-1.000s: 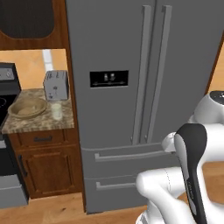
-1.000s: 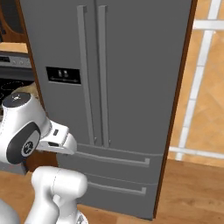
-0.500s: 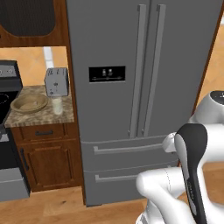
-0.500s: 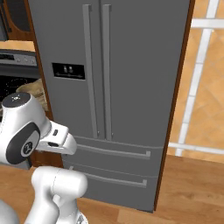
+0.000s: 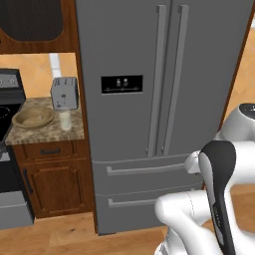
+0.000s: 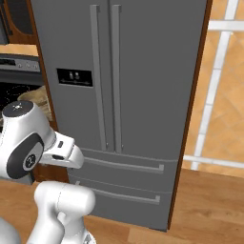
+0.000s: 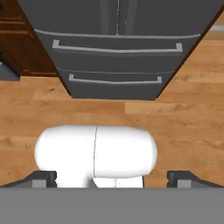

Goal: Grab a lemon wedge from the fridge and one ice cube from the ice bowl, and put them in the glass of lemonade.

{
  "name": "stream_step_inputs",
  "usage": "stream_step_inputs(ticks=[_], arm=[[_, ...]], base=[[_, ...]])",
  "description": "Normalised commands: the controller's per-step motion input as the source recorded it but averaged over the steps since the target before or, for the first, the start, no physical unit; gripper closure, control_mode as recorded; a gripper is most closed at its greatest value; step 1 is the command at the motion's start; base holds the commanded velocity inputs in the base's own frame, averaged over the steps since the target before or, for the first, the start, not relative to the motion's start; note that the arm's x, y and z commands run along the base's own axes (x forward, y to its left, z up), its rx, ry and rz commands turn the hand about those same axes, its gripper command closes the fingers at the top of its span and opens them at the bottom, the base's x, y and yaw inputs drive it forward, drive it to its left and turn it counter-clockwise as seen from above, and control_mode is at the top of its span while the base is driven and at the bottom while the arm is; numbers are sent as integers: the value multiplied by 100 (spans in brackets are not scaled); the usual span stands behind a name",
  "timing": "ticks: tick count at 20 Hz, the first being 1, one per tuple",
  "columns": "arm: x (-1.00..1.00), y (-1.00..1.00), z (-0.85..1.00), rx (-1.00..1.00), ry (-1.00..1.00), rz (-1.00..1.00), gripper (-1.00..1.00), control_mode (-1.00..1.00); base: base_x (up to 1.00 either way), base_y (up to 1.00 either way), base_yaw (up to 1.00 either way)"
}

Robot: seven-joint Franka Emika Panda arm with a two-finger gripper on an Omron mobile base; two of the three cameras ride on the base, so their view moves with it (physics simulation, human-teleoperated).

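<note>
- fridge point(image 5: 164, 99) doors shut, dead centre
- bowl point(image 5: 33, 117) on the tabletop point(image 5: 45, 133) at 9 o'clock, glass point(image 5: 64, 120) just to its right, toaster point(image 5: 64, 93) behind
- fingers point(image 7: 112, 178) spread wide, holding nothing, above the wood floor point(image 7: 175, 122)

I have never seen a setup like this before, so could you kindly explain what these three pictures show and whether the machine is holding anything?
This is a rendered kitchen with a white robot arm on a driving base. Two pictures come from cameras on the base, behind the arm to its left and right; both face the closed fridge. The third comes from a camera on the hand, looking down at the fridge's lower drawers and the wooden floor. The gripper shows there as two dark tips set wide apart, open and holding nothing. On the counter left of the fridge stand a toaster, the ice bowl and the glass of lemonade. What lies in the bowl is too small to tell.
</note>
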Motion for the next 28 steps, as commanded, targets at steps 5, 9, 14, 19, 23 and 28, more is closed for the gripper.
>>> stream_step_inputs(ticks=[5,9,14,19,23,28], arm=[[-1,0,9,3,-9,0,-100,-100],[-16,-4,78,9,-28,1,-100,-100],[-4,0,100,-6,-24,6,-100,-100],[18,0,100,-20,-5,6,-100,-100],[49,0,98,-16,-6,4,-100,-100],[100,0,1,1,-3,-8,-100,-100]], base=[[0,0,0],[0,0,0],[0,0,0],[0,0,0],[0,0,0],[0,0,0]])
